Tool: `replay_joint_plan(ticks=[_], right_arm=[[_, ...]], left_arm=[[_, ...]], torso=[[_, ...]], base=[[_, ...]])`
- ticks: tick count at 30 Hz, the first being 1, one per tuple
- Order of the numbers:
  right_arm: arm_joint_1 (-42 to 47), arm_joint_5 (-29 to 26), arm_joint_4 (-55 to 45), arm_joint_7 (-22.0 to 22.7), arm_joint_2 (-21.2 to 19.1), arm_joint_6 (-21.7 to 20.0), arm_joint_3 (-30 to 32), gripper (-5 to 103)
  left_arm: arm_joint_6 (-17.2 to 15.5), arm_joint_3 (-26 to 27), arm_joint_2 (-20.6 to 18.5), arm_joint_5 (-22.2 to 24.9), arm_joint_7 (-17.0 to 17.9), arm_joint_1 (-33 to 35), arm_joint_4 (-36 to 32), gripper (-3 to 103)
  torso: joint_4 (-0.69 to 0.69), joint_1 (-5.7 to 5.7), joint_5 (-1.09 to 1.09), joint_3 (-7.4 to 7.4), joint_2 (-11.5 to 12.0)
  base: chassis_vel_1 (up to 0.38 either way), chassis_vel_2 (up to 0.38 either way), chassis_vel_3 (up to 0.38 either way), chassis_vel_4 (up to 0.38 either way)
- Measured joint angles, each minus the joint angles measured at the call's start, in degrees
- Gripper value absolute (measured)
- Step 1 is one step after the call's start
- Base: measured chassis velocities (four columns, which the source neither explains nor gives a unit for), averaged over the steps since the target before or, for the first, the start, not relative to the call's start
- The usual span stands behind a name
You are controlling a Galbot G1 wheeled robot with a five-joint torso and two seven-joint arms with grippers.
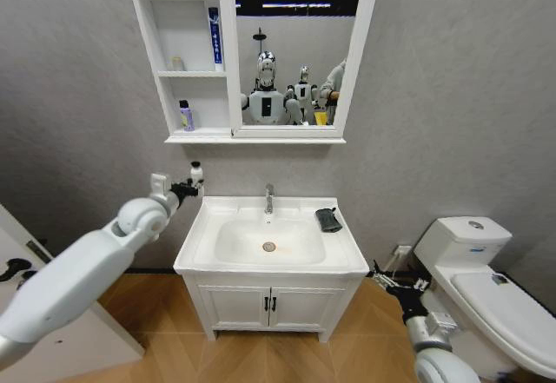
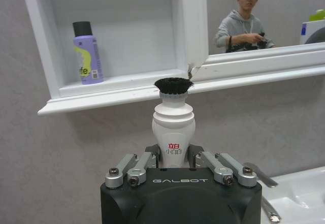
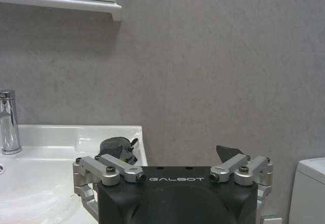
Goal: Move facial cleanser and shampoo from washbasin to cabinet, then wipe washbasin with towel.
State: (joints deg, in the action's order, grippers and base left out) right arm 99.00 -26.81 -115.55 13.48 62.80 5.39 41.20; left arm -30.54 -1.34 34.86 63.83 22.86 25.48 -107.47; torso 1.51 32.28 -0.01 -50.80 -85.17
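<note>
My left gripper [image 1: 185,188] is raised left of the washbasin [image 1: 200,257], just below the cabinet's bottom ledge [image 2: 117,98]. It is shut on the facial cleanser [image 2: 173,125], a white bottle with a black bristle top, held upright. A purple bottle with a black cap, apparently the shampoo [image 2: 87,54], stands on the lowest cabinet shelf. The dark towel [image 1: 327,220] lies on the basin's back right corner. My right gripper [image 1: 393,282] hangs low to the right of the basin, open and holding nothing; from its wrist the towel [image 3: 118,148] lies ahead on the basin corner.
The chrome tap [image 1: 268,199] stands at the back middle of the basin. A blue tube [image 1: 214,39] and a small jar [image 1: 177,63] sit on upper cabinet shelves. The mirror [image 1: 295,44] hangs right of the shelves. A white toilet [image 1: 486,279] stands at the right.
</note>
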Motion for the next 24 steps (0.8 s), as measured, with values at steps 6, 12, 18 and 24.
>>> replay_joint_plan(ticks=[6, 12, 18, 24], right_arm=[[0.2, 0.3, -1.8, -0.4, -0.2, -0.2, -0.2, 100], [0.7, 0.1, -2.1, -0.7, -0.1, 0.1, 0.5, 100], [1.8, -0.1, -1.7, -1.2, 0.0, 1.2, 1.4, 100], [2.0, -0.4, -1.8, -1.3, -0.4, 1.3, 1.6, 100]], left_arm=[[-8.4, -14.1, -0.7, 25.4, 9.4, -30.8, 0.3, 28], [-8.1, -22.8, 6.1, 24.8, 9.2, -42.6, 12.8, 28], [-7.3, -24.9, 12.1, 19.4, 6.5, -45.4, 21.6, 28], [-6.0, -25.6, 17.4, 13.1, 2.9, -47.3, 30.8, 28]], torso=[[0.01, 0.0, 0.02, 0.0, 0.0], [0.02, 0.02, 0.02, -0.01, 0.0], [0.0, 0.02, 0.0, -0.02, 0.0], [0.02, 0.02, 0.03, -0.01, 0.0]], base=[[0.0, 0.0, 0.0, 0.0], [0.0, 0.0, 0.0, 0.0], [0.0, 0.0, 0.0, 0.0], [0.0, 0.0, 0.0, 0.0]])
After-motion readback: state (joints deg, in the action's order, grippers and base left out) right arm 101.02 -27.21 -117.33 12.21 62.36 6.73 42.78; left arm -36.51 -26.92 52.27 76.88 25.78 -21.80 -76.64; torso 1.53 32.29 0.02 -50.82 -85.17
